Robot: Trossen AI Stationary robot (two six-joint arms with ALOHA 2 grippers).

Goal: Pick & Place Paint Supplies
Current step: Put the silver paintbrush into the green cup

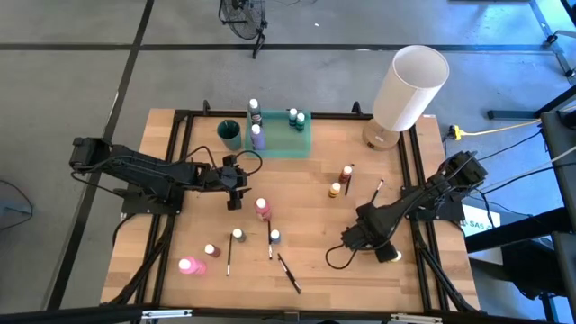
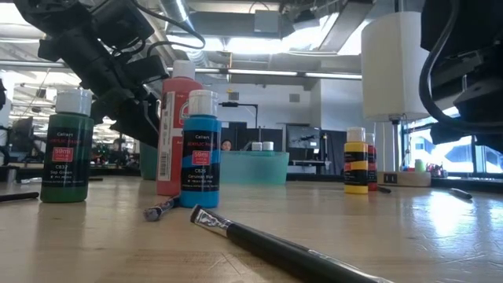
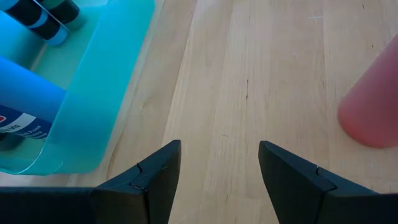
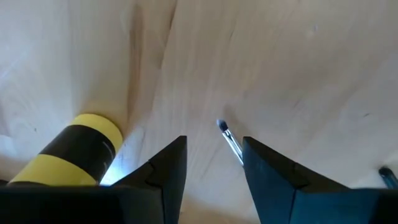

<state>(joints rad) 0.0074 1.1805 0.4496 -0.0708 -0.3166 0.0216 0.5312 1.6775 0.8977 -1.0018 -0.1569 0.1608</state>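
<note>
Small white-capped paint bottles stand upright on the wooden table: pink [image 1: 187, 265], red [image 1: 262, 209], blue [image 1: 274, 236], green [image 2: 64, 149], yellow [image 1: 335, 190]. Thin dark brushes [image 1: 288, 273] lie flat among them. My right gripper [image 4: 214, 162] is open and points down. Its fingers stand on either side of one brush's bristle end [image 4: 225, 134], with another yellow bottle [image 4: 74, 152] beside it. The arm hides that brush in the high view. My left gripper [image 3: 219, 168] is open above bare wood between the green tray [image 3: 93, 93] and the red bottle [image 3: 373, 106].
The translucent green tray [image 1: 304, 144] at the far edge holds several bottles. A teal cup [image 1: 230, 133] stands beside it and a big white lamp [image 1: 409, 85] stands at the far right. One brush [image 1: 376, 189] lies just beyond my right arm. Black rails run along the table's edges.
</note>
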